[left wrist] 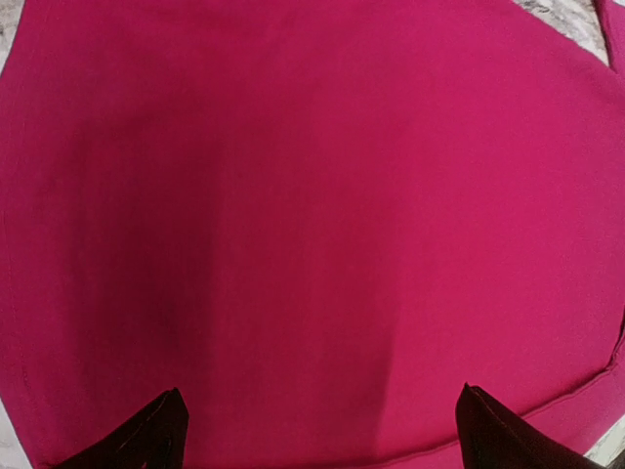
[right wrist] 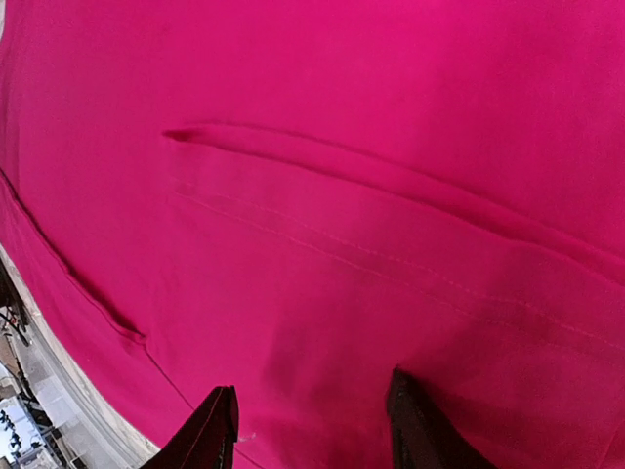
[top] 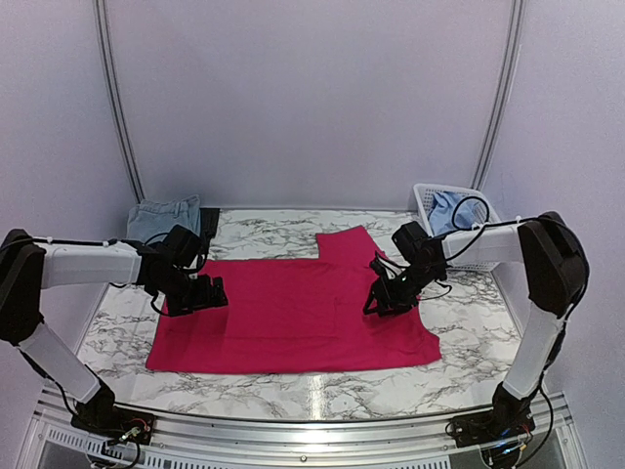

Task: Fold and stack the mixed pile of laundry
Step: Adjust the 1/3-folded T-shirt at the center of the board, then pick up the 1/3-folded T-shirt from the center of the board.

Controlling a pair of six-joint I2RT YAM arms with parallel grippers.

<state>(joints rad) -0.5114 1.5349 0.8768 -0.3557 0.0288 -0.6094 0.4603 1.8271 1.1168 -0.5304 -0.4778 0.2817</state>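
No readable text (labels, brands, numbers) anywhere.

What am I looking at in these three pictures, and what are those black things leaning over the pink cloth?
These are two robot arms, bolted at the near edge of a marble table. The wide picture comes from a fixed camera above and behind them. The other two pictures come from a small camera on each wrist, looking down past that arm's own fingers.

A pink T-shirt lies partly folded on the table. At the back left sit a denim piece and a dark garment. At the back right, a white basket holds a light blue shirt.

The left fingers and the right fingers are both spread apart over the T-shirt, and neither pair holds anything.
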